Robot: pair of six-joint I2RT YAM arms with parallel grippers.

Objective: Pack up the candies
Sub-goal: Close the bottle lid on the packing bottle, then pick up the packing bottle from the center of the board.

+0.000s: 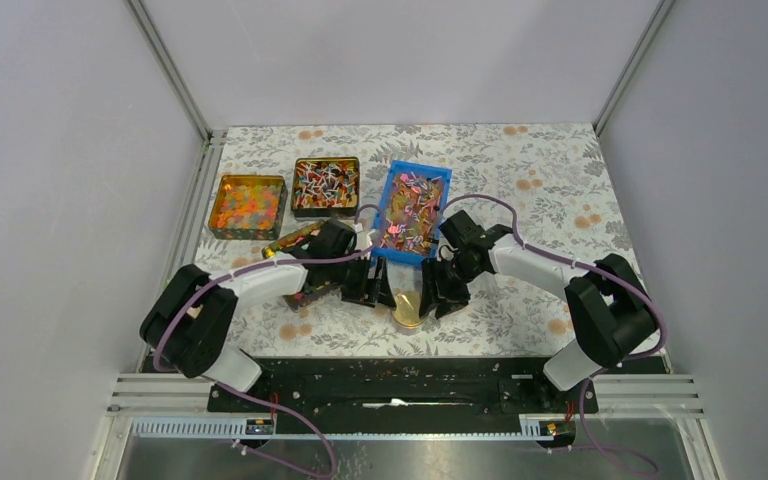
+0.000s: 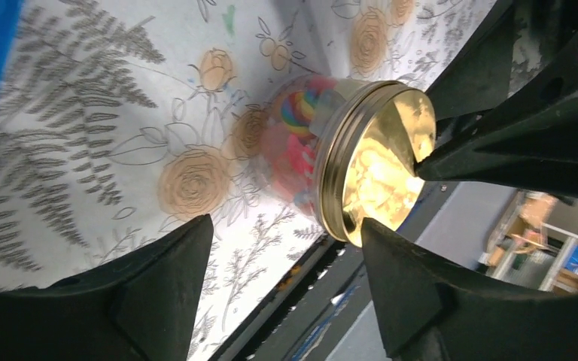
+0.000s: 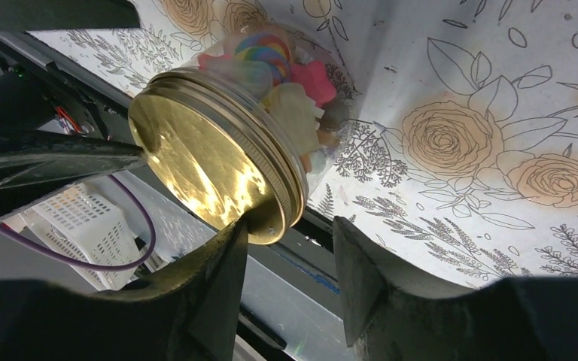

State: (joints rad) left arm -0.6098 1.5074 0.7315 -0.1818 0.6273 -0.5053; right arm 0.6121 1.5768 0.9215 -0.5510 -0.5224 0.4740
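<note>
Candies (image 1: 415,205) sit heaped in the blue bin (image 1: 422,166) at mid-table, w/ more of what look like the same in the dark tin (image 1: 296,186) just left of it. Nearer the arm bases, btwn the two grippers, a clear jar (image 2: 301,143) stands w/ its gold lid (image 3: 203,165) on. Coloured pieces show through the wall (a rainbow swirl, pink bits; we can't tell if they match the bin's sweets).

Left gripper (image 2: 286,233): jaws wide apart, nothing clamped. The lid's edge is right by one fingertip, and we can't tell if it touches. Right gripper (image 3: 290,233): jaws about half open w/ the lid's lower edge and the dark rail showing btwn them. One finger (image 3: 226,263) meets the lid's rim, but no grip that we can confirm. Seen from each wrist, the other arm's fingertip rests against the lid face.

Handling, as we judge it:
- Sweets are tiny, light, w/ crinkly slick wrappers. They'll likely slide or scatter, so pinch across the body, not the twist ends.
- The jar looks rigid, its wall smooth and probably slippery. Hold the body w/ one gripper and take the lid by its ridged rim, where the grooves should give purchase.
</note>
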